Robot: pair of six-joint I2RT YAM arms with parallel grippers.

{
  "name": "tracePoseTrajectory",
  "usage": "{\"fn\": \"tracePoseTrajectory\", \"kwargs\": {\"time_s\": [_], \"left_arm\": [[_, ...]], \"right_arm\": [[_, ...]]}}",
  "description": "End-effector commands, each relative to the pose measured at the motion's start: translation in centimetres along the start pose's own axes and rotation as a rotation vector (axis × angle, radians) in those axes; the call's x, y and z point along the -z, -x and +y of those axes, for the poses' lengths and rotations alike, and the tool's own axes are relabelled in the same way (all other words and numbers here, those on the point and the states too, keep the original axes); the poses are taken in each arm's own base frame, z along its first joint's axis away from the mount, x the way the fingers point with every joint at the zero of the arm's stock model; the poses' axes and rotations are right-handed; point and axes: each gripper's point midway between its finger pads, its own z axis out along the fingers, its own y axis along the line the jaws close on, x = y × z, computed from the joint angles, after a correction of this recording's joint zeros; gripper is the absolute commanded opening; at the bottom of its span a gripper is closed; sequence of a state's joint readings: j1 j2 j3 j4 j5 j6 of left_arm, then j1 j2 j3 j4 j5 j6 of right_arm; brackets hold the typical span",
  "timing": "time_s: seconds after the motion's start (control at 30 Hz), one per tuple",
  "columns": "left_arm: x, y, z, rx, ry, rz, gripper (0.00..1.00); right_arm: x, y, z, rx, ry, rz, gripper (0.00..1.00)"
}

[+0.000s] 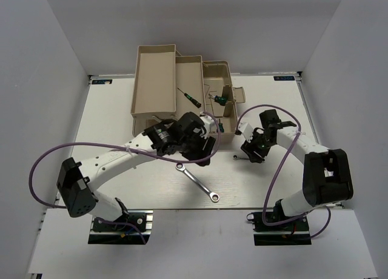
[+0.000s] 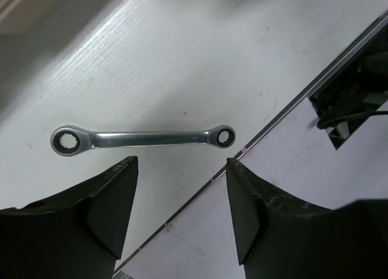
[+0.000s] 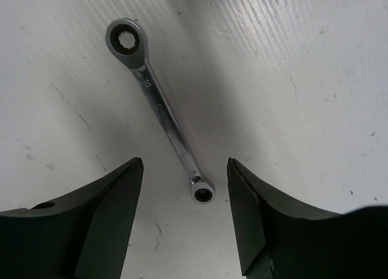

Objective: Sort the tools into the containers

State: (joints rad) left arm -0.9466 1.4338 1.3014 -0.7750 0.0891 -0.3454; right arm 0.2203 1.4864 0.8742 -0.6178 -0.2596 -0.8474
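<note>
A long silver wrench (image 1: 197,182) (image 2: 142,137) lies flat on the white table, just beyond my left gripper (image 1: 202,157) (image 2: 182,161). That gripper hovers over the table, open and empty. A short silver wrench (image 3: 160,109) lies under my right gripper (image 1: 250,154) (image 3: 185,161), its small ring end between the open fingers, which are not touching it. The beige fold-out toolbox trays (image 1: 154,79) stand at the back. One green-handled screwdriver (image 1: 190,97) rests in the middle tray, another (image 1: 221,99) in the right compartment.
The table's front edge (image 2: 285,112) runs diagonally close to the long wrench. A purple cable (image 1: 60,151) loops off each arm. White walls close in the table on the left, right and back.
</note>
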Motion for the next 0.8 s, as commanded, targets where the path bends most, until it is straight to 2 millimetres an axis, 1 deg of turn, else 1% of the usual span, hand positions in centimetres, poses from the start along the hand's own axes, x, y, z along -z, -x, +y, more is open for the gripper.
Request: {"fn": "tracePoseTrajectory", "kwargs": {"time_s": [0.0,0.07,0.1,0.17,0.2,0.3,0.33,0.37,0.4,0.47,0.6,0.63,0.67,0.77], "left_arm": [[-0.7,-0.3,-0.3,-0.002,0.021,-0.009,0.70],[-1.0,-0.6,-0.4,-0.010,0.026,0.000,0.70],[-1.4,-1.0,0.0,0.000,0.043,0.013,0.71],[-1.8,-1.3,-0.3,-0.007,0.042,0.025,0.71],[-1.8,-1.3,-0.3,0.002,0.042,0.025,0.71],[-2.9,-2.3,0.2,0.025,0.062,0.049,0.71],[-3.1,-2.9,0.5,0.035,0.069,0.064,0.71],[-3.3,-3.1,0.2,0.027,0.062,0.063,0.71],[-3.4,-2.8,0.0,0.036,0.057,0.050,0.71],[-3.7,-3.8,0.4,0.046,0.068,0.073,0.72],[-3.3,-3.7,0.6,0.055,0.076,0.060,0.72],[-3.5,-4.1,0.7,0.055,0.080,0.069,0.72],[-3.5,-4.1,0.9,0.054,0.088,0.066,0.72],[-3.3,-4.3,0.9,0.064,0.089,0.065,0.72]], "right_arm": [[0.5,0.1,-0.9,0.028,-0.017,-0.013,0.64],[0.8,0.3,-0.9,0.022,-0.017,-0.034,0.64],[0.8,0.2,-0.7,0.016,-0.010,-0.035,0.64],[1.0,0.9,-0.5,0.014,0.009,-0.066,0.64],[1.0,0.9,-0.1,0.008,0.028,-0.072,0.63],[1.2,1.8,1.4,0.027,0.096,-0.126,0.63],[1.1,1.9,2.2,0.049,0.124,-0.152,0.63],[1.3,2.2,2.4,0.078,0.126,-0.170,0.63],[1.2,2.4,3.3,0.092,0.149,-0.200,0.63],[0.7,2.5,3.3,0.130,0.136,-0.224,0.63],[0.1,2.5,2.9,0.150,0.119,-0.224,0.63],[0.0,2.6,2.7,0.153,0.118,-0.223,0.63],[0.1,2.6,2.8,0.163,0.125,-0.221,0.63],[0.1,3.0,2.2,0.184,0.106,-0.226,0.63]]}}
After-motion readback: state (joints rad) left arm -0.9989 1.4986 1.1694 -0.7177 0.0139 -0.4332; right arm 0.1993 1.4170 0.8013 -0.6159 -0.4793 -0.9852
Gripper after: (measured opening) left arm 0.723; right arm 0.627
